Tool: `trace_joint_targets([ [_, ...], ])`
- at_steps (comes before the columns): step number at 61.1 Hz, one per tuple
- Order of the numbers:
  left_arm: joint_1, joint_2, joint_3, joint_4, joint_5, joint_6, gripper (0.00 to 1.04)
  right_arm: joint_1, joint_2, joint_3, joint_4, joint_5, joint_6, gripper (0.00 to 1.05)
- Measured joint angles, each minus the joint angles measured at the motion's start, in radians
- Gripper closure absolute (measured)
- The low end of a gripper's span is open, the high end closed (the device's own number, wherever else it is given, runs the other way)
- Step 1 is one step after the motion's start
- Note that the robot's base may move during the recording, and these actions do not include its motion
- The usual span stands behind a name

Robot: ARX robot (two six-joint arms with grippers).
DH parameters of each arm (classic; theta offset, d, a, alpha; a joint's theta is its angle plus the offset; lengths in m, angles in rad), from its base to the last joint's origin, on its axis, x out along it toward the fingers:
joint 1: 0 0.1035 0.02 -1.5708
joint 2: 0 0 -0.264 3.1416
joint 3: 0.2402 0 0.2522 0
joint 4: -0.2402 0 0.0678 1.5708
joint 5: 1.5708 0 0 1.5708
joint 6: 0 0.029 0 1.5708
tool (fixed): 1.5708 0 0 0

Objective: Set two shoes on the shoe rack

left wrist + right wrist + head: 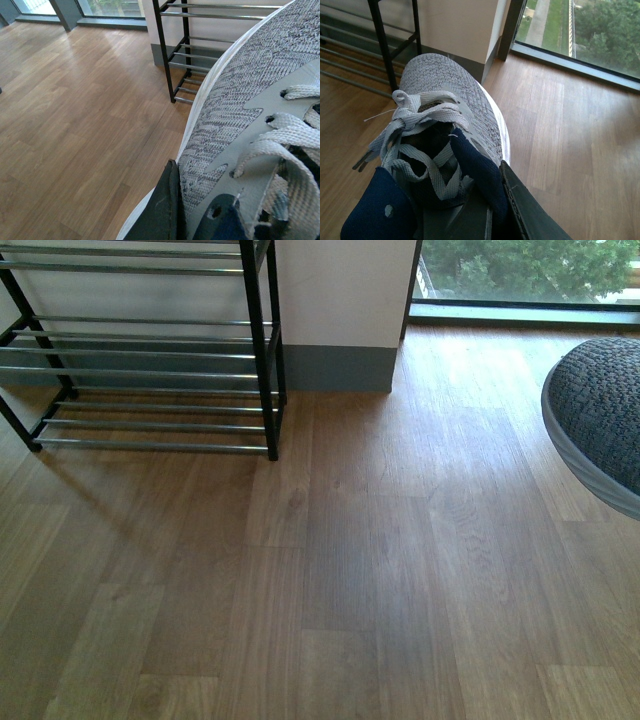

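My left finger reads as a flat, matte-black blade, narrow at the tip and broadening toward my wrist. Its face carries fine pale scratches and a few light specks, and a thin seam runs lengthwise close to one edge. My right finger is the same dark charcoal, a straight-edged slab that widens away from the tip, with one long rim showing as a lighter grey line flecked by tiny pale nicks; no screws, cables or markings can be made out on either.

Shoe rack upright on wooden floor
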Motion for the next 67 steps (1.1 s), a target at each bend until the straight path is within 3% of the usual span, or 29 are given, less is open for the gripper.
trace_joint_targets([
  [67,0.000,0.000,0.000,0.000,0.004,0.000,1.03,0.000,0.002,0.000,0.000,0.003,0.000,1.03],
])
